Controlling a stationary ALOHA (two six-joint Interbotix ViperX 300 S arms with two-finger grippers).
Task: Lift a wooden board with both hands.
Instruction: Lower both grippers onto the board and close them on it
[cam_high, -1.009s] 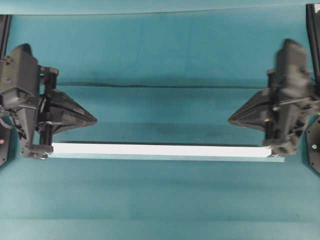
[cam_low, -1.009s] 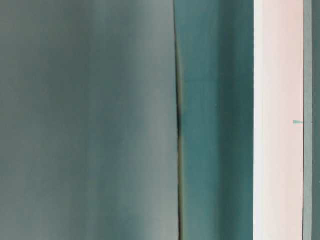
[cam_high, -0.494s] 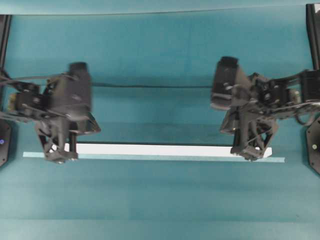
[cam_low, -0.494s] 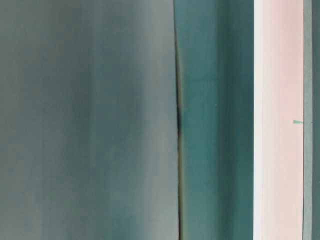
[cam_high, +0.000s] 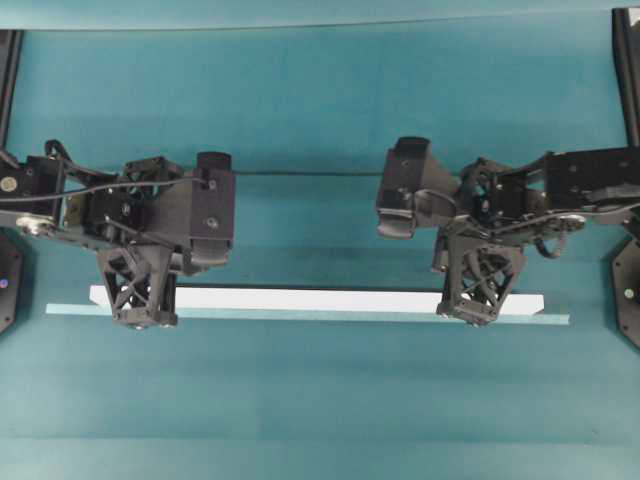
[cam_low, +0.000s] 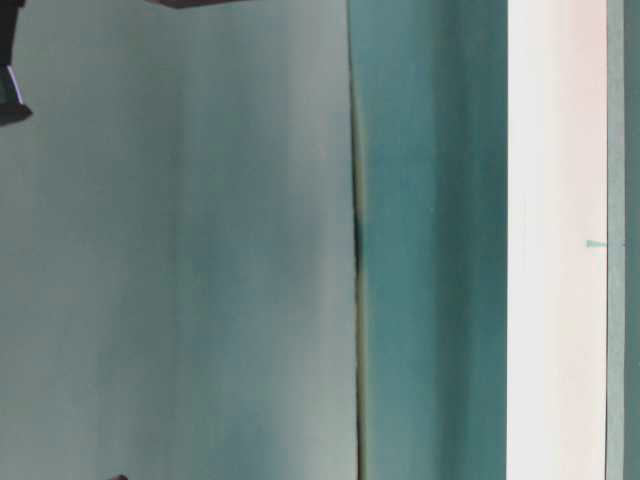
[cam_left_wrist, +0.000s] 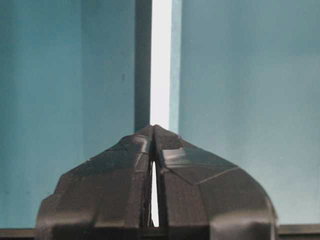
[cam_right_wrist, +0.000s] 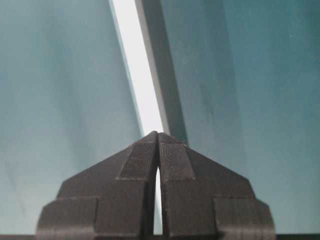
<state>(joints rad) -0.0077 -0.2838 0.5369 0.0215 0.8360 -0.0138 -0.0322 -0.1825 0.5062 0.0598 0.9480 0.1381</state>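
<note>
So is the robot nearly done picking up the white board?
Not yet. Done: both arms are out over the wooden board, one near each end. In hand: the left gripper and the right gripper are over it, both shut, with the board showing in the slit between the fingers in each wrist view; a firm grip is hard to confirm. Left: raising it off the teal table, where it seems to lie.

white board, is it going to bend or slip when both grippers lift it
The white board looks straight and rigid, so it probably won't sag much. It is long and thin, so it may tilt if one gripper lags. Its smooth face could slip; the left gripper and right gripper are shut.
</note>
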